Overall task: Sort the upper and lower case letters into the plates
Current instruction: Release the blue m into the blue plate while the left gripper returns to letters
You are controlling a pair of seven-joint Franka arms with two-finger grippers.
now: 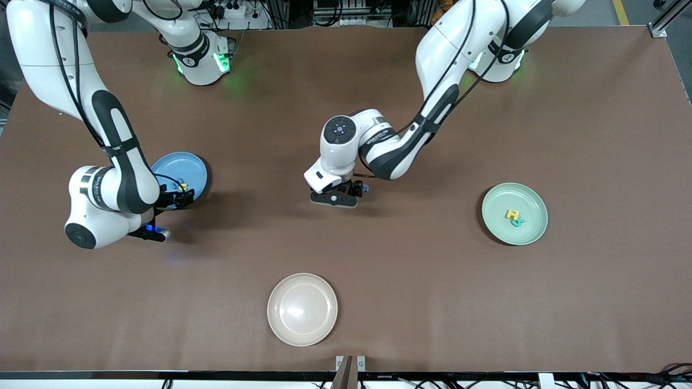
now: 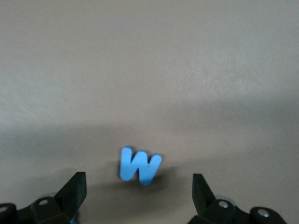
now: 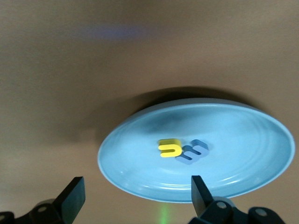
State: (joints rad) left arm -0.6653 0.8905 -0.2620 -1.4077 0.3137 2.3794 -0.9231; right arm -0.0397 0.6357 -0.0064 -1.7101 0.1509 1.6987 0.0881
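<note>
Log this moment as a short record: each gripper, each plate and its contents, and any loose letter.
left gripper: open, low over the blue w on the table
right gripper: open, over the blue plate
blue plate: yellow letter, blue letter
green plate: yellow H, teal letter
beige plate: no letters

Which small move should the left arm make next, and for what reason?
Probably the left gripper should lower straight down and close on the blue letter w. Its fingers are open, the letter lies loose on the table between them, and it is not yet in a plate. The right gripper is open over the blue plate.
</note>
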